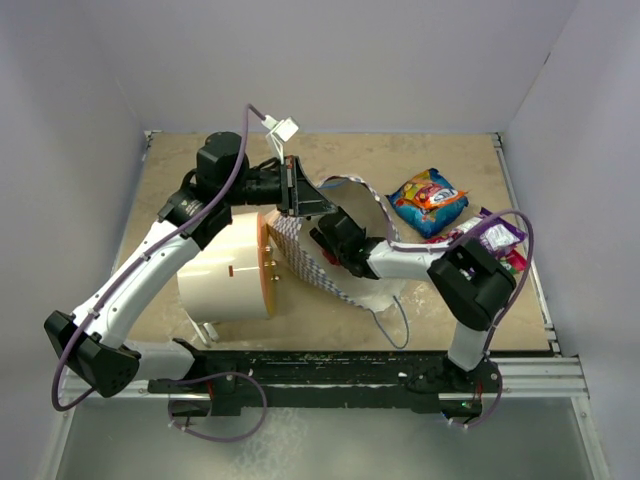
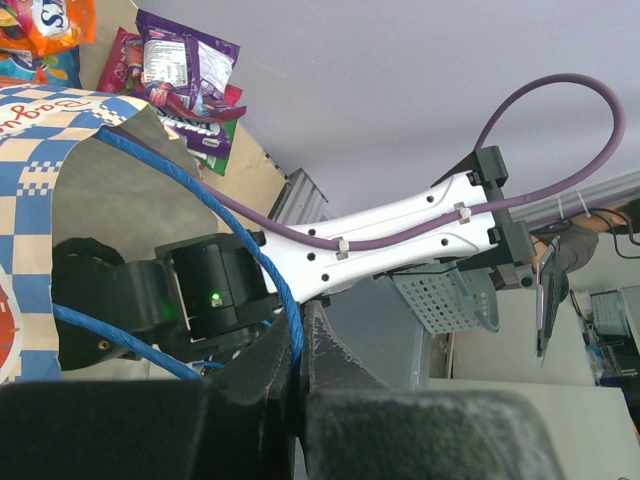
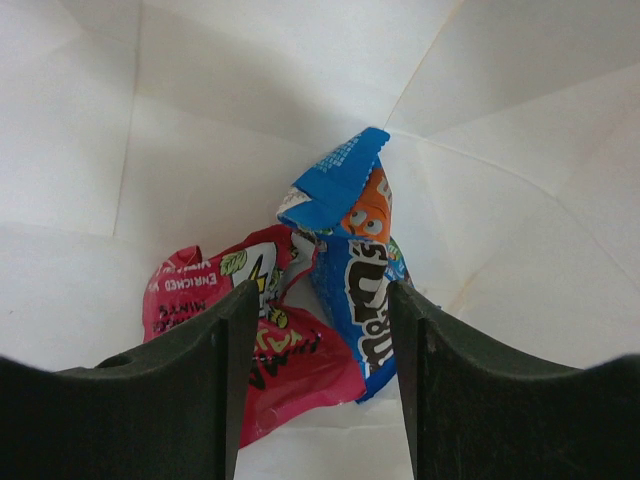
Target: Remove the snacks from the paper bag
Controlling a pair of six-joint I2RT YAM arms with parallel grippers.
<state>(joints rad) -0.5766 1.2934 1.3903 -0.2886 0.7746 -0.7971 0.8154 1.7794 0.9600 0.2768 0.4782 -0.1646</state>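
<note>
The paper bag [image 1: 305, 258] lies on its side at the table's middle, blue-and-white checkered outside [image 2: 40, 150], white inside [image 3: 250, 80]. My left gripper [image 1: 297, 195] is shut on its thin blue cord handle [image 2: 288, 320] and holds the mouth up. My right gripper [image 3: 320, 295] is deep inside the bag and open. A blue-and-orange snack packet [image 3: 362, 270] stands between its fingertips, close to the right finger [image 3: 425, 380]. A red packet [image 3: 190, 290] lies partly under the left finger [image 3: 205, 390]. Neither packet is gripped. More snacks lie outside: a blue-and-orange packet [image 1: 428, 200] and a purple-topped pile [image 1: 495, 240].
A big white cylinder with a tan face [image 1: 230, 275] lies on its side against the bag's left. The snack pile sits near the table's right edge, beside my right arm's elbow [image 1: 472, 280]. White walls enclose the table on three sides.
</note>
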